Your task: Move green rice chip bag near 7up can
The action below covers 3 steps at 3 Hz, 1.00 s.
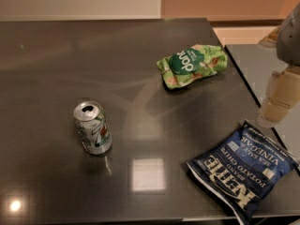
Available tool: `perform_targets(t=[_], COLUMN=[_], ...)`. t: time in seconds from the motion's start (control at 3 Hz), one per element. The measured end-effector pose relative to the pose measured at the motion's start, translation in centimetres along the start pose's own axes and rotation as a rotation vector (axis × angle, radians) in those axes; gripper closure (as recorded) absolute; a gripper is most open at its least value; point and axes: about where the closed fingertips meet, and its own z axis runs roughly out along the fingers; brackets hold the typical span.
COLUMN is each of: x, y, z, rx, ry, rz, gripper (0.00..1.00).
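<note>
The green rice chip bag [192, 65] lies on the dark table [70, 64], toward the back right. The 7up can [92, 127] stands upright at the front left, well apart from the bag. My gripper [279, 100] hangs at the right edge of the view, beyond the table's right side, to the right of the bag and above the blue bag. It holds nothing that I can see.
A larger dark-blue chip bag [243, 171] with white lettering lies at the table's front right corner. A second grey surface [253, 64] sits to the right, past a narrow gap. A wall runs behind the table.
</note>
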Motion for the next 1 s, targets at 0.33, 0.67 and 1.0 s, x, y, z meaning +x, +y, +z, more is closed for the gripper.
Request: perform_targets(t=[0.33,0.67,1.0], x=[0.0,-1.0,-2.8], y=[0.0,-1.9,-5.4], z=[0.0,0.5,1.9], rx=[0.000,0.011,0.005], ry=[0.000,0.000,0.008], rz=[0.000,-0.021,-0.058], gripper=[0.00,0.00,0.00])
